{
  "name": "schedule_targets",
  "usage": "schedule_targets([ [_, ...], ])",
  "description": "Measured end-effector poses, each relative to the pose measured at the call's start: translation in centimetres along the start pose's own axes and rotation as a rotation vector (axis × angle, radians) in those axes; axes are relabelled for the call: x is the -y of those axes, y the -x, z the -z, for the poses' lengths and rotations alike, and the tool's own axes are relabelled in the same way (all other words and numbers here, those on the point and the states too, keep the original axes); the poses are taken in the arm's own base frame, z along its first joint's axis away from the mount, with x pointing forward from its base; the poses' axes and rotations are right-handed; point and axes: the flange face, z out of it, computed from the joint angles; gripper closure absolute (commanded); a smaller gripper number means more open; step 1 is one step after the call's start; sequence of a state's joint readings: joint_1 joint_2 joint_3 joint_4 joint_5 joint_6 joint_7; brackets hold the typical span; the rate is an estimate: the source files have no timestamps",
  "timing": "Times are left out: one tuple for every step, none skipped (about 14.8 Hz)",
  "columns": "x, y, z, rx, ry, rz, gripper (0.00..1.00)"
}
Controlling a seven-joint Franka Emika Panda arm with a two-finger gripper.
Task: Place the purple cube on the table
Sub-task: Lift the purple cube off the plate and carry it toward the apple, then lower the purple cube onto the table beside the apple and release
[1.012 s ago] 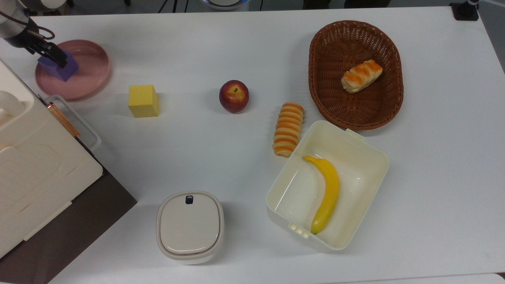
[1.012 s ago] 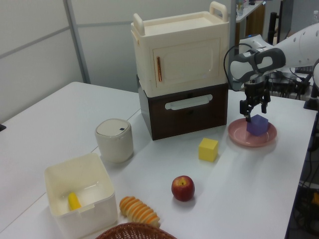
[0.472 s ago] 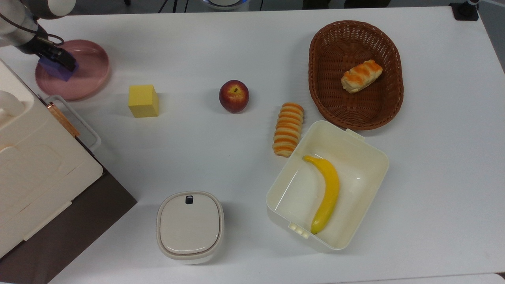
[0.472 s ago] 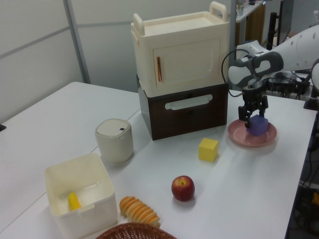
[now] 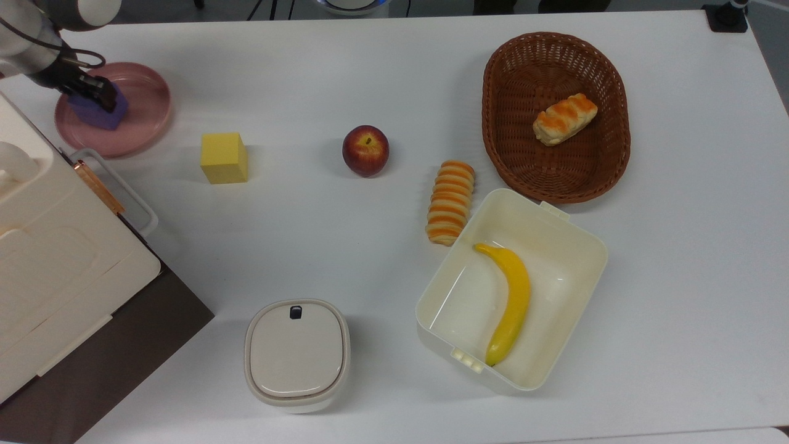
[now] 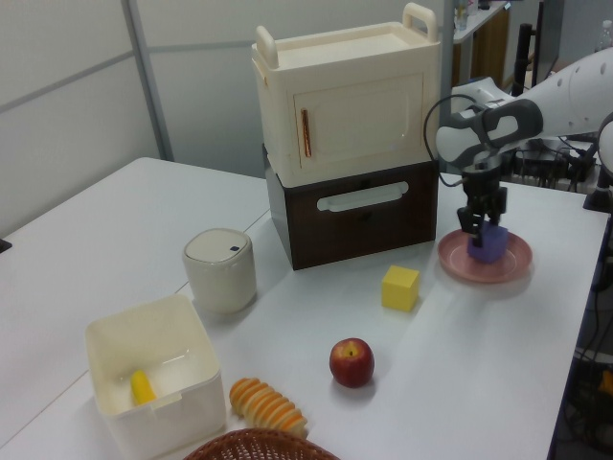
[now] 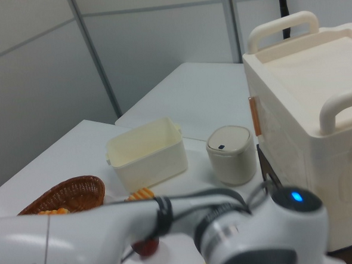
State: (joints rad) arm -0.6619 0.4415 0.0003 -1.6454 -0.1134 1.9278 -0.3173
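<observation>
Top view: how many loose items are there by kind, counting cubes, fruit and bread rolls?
Cubes: 2, purple cube, yellow cube
Fruit: 2, apple, banana
Bread rolls: 2, in the basket, on the table
Total: 6

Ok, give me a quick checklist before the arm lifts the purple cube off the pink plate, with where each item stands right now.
1. Claw down at the purple cube: ok.
2. Claw fingers closed firmly on the cube: cannot tell.
3. Cube sitting on the pink plate, not yet on the table: ok, the move is yet to be done.
4. Bare table beside the plate for set-down, between it and the yellow cube: ok.
5. Stacked cream and brown boxes stand close to the plate in the left view: not ok, lift with care.
</observation>
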Motion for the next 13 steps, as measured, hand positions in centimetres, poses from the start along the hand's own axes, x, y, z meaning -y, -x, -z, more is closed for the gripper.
schedule_targets([
  [3.1, -0.7, 1.4, -0.003, -0.008, 0.051, 0.55],
  [5.7, -0.8, 2.9, 0.008, -0.010, 0.049, 0.54],
  [7.5, -0.8, 3.9, 0.009, -0.007, 0.070, 0.54],
  [10.4, -1.3, 5.1, -0.007, 0.002, 0.104, 0.54],
  [13.9, -1.9, 6.3, -0.023, 0.013, 0.131, 0.52],
  [17.4, -2.1, 7.2, -0.029, 0.022, 0.150, 0.46],
  [20.5, -2.2, 8.0, -0.027, 0.030, 0.164, 0.45],
  [22.7, -2.0, 8.5, -0.019, 0.037, 0.175, 0.44],
  [24.2, -1.8, 9.0, -0.010, 0.041, 0.185, 0.41],
  [25.0, -1.6, 9.4, -0.006, 0.044, 0.197, 0.36],
  [25.7, -1.5, 9.7, -0.004, 0.046, 0.207, 0.30],
  [26.6, -1.4, 9.8, -0.004, 0.049, 0.218, 0.14],
  [27.6, -1.3, 9.9, -0.005, 0.052, 0.220, 0.00],
])
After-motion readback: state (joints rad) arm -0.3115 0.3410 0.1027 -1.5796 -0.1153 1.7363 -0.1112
